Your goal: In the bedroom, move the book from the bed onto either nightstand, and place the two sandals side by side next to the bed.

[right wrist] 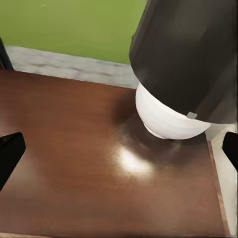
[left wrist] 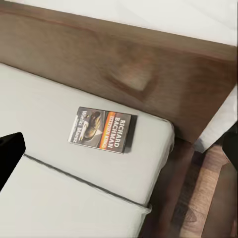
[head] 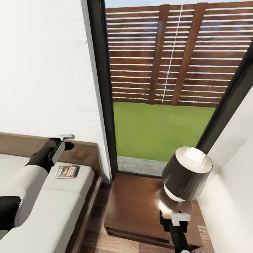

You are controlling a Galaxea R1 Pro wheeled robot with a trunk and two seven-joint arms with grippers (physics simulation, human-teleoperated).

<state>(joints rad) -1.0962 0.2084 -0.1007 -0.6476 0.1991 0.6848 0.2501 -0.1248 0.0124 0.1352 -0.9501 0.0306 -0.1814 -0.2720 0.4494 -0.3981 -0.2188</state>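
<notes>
The paperback book (head: pixel 66 171) lies flat on the pale mattress of the bed (head: pixel 56 205), close to the headboard (head: pixel 84 154) and near the mattress edge that faces the nightstand (head: pixel 135 198). The left claw (head: pixel 66 140) hangs above the bed, short of the book, so the book sits below and ahead of its tips. In the left wrist view the book (left wrist: pixel 103 130) sits near centre, its long axis running roughly along the headboard (left wrist: pixel 129 69), cover text readable. That arm is plainly the nearer one; I'd judge it needs to drop and move forward to reach the cover.

The left claw's tips show only as dark shapes at the far sides of its wrist view, so its fingers look spread wide apart, holding nothing. The right claw (head: pixel 175 218) hovers over the nightstand's glossy top, beside the lamp (head: pixel 188 174), well apart from the book. Its wrist view shows dark tips at both sides over the bare wood (right wrist: pixel 89 148), with the lamp's white base (right wrist: pixel 168 121) ahead, so it too looks parted and empty.

By my count: one book, one nightstand, one lamp, one bed, two claws. The free wood beside the lamp looks roomy enough for the book.
</notes>
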